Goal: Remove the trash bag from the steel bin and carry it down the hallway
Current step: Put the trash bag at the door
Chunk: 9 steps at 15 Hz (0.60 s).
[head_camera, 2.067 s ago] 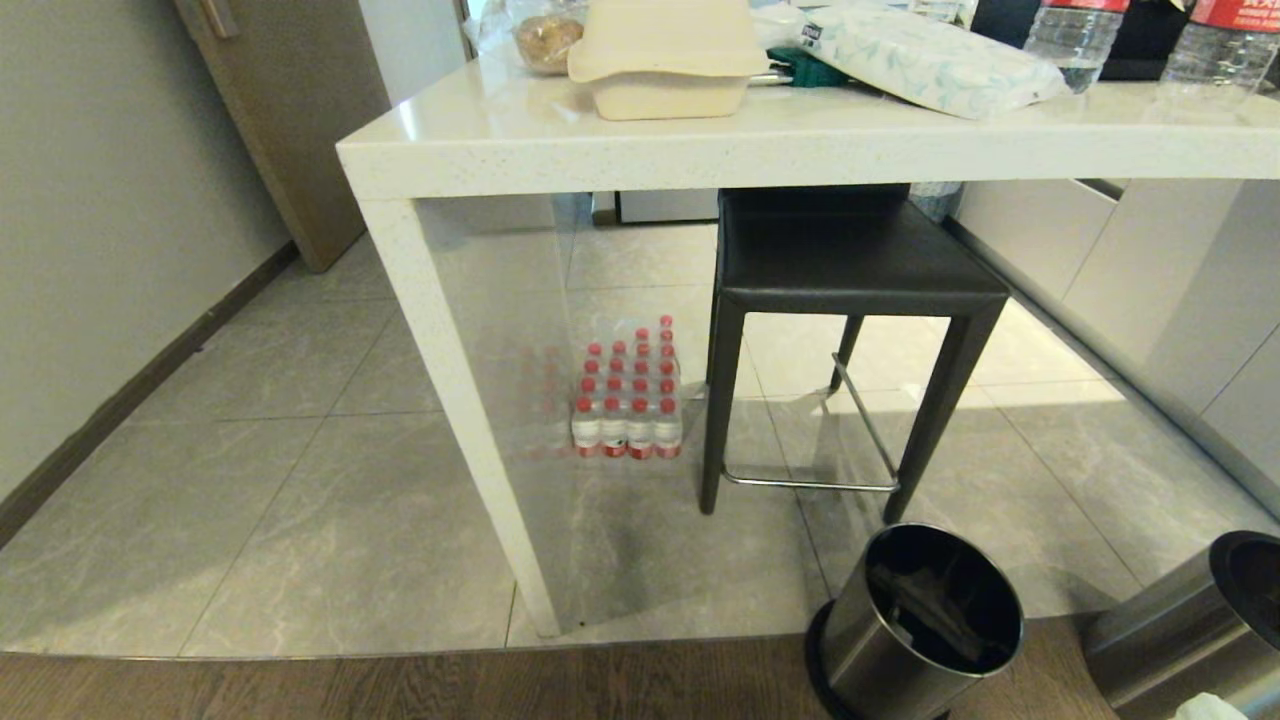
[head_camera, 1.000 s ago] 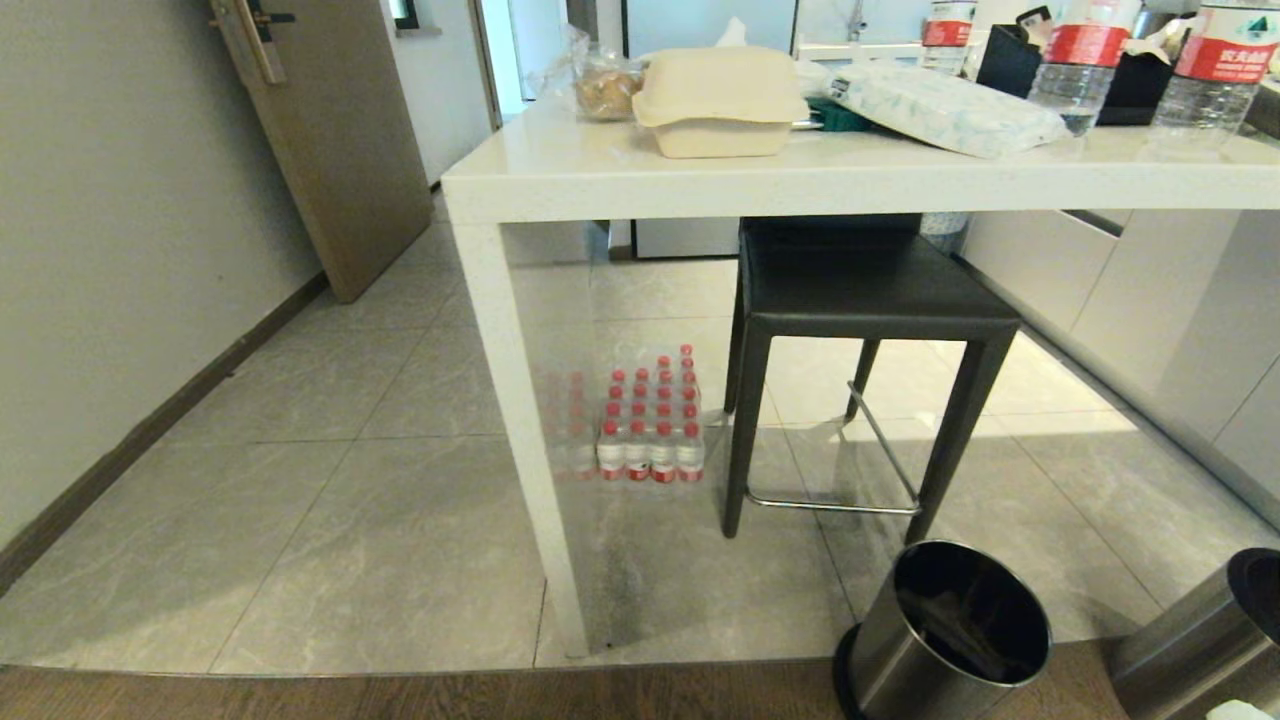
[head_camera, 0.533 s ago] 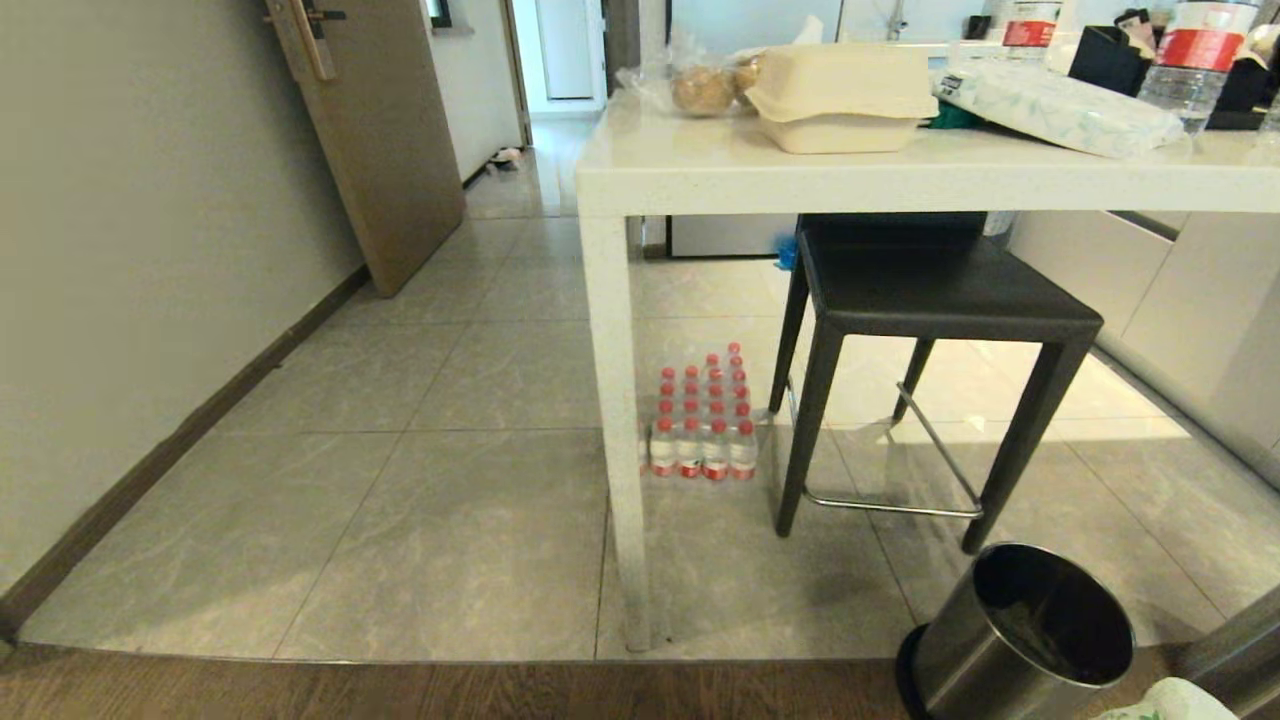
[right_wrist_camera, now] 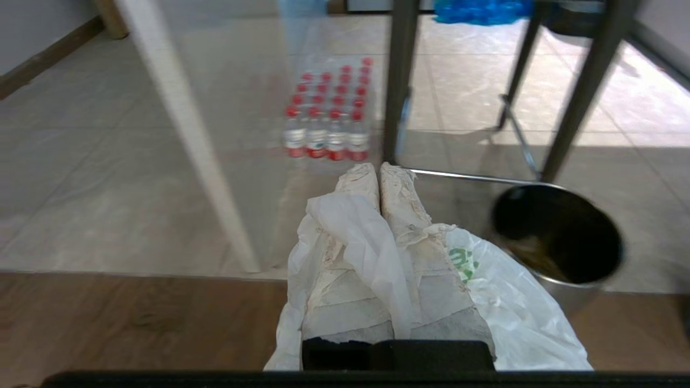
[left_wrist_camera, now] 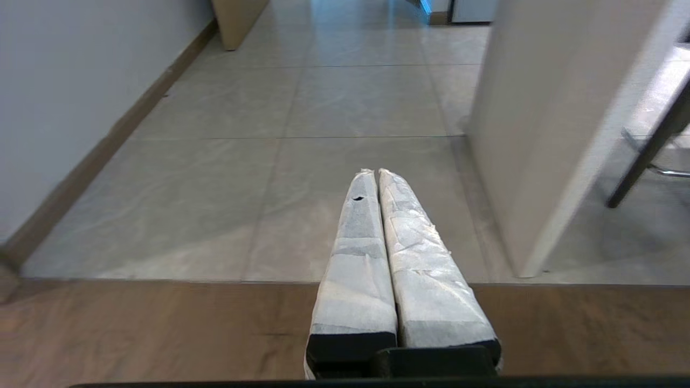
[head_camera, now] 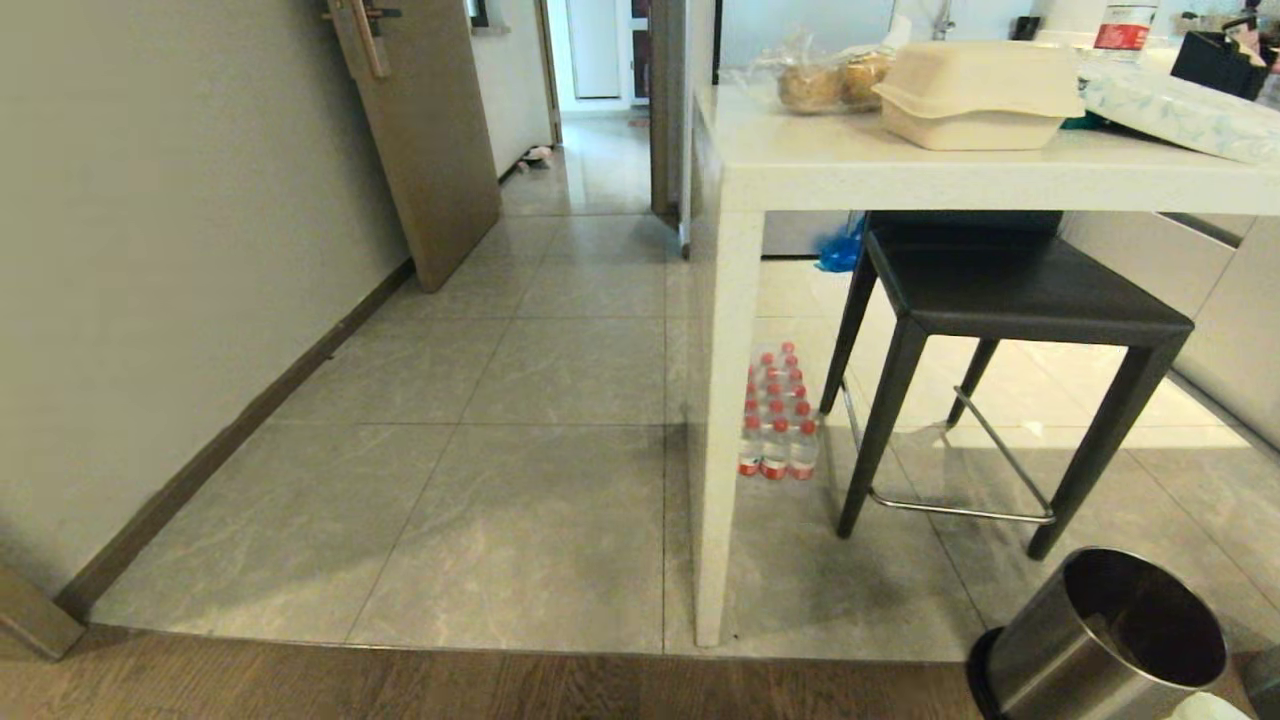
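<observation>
Now the right gripper's (right_wrist_camera: 379, 171) fingers seemingly clamp the trash bag (right_wrist_camera: 501, 302) beside the steel bin (right_wrist_camera: 558, 242); left gripper (left_wrist_camera: 375, 175) clenched, empty.

This is a home, at the kitchen end. A white table (head_camera: 900, 165) holds a food box (head_camera: 980, 95), buns in a bag (head_camera: 825, 85) and a water bottle (head_camera: 1118, 28). A black stool (head_camera: 1010, 290) sits under it beside a pack of small bottles (head_camera: 775, 415). Grey floor tiles (head_camera: 520, 480) lead past a brown door (head_camera: 430, 130) into a hallway (head_camera: 600, 130).
</observation>
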Tool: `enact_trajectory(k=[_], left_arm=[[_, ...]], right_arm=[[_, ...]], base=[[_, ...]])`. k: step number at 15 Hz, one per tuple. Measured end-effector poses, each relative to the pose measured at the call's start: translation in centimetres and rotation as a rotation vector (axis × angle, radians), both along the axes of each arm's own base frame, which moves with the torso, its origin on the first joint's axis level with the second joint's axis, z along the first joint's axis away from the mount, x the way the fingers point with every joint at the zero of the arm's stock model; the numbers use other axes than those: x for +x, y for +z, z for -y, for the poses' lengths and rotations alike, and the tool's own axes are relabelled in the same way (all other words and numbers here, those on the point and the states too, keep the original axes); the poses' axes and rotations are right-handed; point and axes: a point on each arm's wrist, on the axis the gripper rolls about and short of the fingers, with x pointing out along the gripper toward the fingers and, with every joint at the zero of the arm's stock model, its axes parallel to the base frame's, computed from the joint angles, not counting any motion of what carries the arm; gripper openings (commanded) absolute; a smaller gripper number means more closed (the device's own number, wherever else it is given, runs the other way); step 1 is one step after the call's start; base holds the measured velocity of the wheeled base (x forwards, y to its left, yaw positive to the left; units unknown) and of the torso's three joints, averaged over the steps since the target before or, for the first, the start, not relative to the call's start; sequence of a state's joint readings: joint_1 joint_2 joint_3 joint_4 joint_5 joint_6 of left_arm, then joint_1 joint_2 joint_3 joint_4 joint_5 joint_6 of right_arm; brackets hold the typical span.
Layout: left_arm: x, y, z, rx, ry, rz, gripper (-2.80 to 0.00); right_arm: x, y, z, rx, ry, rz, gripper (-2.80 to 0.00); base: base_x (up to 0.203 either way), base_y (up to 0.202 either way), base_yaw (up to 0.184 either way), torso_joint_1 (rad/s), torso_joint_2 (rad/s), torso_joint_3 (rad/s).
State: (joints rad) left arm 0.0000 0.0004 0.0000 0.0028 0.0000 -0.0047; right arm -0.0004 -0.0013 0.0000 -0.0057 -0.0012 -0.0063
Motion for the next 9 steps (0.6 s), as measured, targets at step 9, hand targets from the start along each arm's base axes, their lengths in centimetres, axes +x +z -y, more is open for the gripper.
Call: enact_trajectory(k=[9], left_arm=[[0.0,0.0,0.0,-0.001,0.0,0.0,-2.8]], right_arm=[[0.0,0.0,0.0,-0.003,0.0,0.0,-2.8]], base=[[0.0,0.189,0.009,0.003,0.0,0.004]])
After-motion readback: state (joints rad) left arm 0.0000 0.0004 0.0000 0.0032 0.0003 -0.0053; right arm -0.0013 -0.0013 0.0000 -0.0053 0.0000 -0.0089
